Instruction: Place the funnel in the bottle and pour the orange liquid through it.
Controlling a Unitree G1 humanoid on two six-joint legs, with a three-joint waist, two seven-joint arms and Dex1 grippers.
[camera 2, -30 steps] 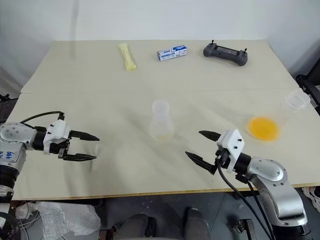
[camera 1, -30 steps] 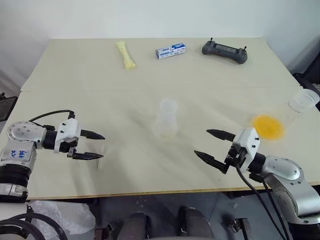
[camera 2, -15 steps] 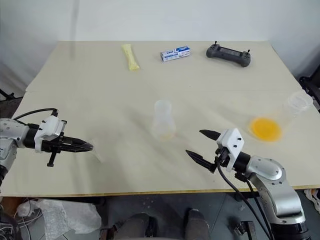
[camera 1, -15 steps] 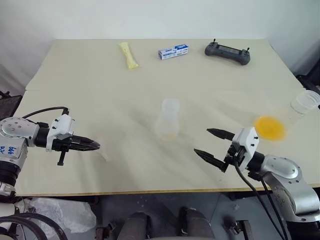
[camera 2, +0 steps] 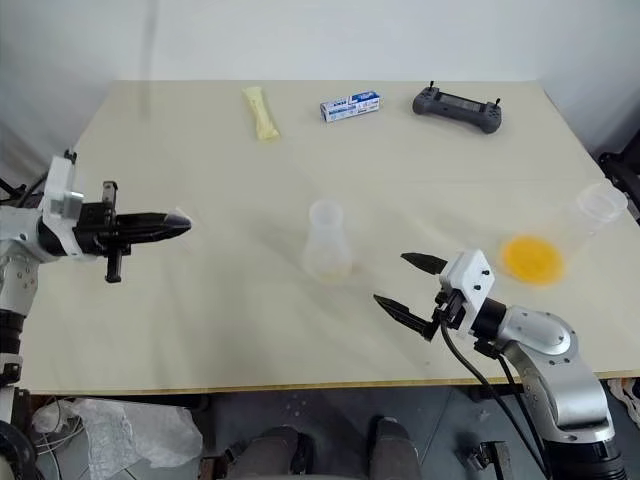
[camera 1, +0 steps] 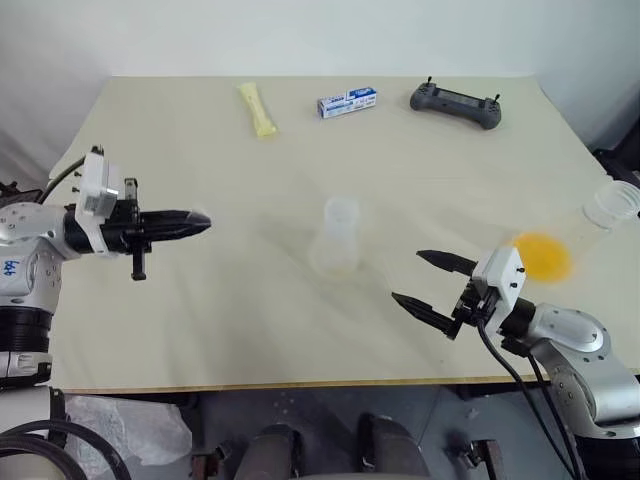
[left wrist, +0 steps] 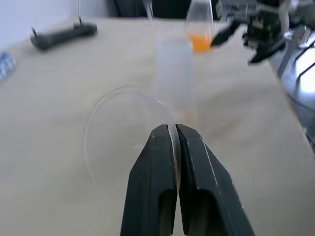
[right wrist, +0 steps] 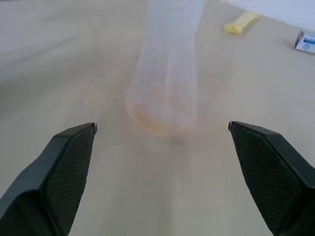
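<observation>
Clear plastic funnel is pinched by its rim in the left gripper, whose two black fingers are pressed together on it; gripper points level toward the table middle, held up off the surface at the robot's left side. In the left wrist view the funnel's round mouth shows as a faint ring just past the fingertips. Bottle stands upright near the middle of the beige table, well apart from both grippers, with a faint orange tint at its base. Right gripper hangs just above the table at the robot's right, jaws spread wide, nothing between them, pointed at the bottle; right wrist view has the bottle centred between the two fingers. Orange liquid sits in an upright clear vessel near the table's right edge, beyond the right gripper. Far side of the table: yellow packet, small blue-and-white box, dark grey handheld controller, all well apart from the bottle.
</observation>
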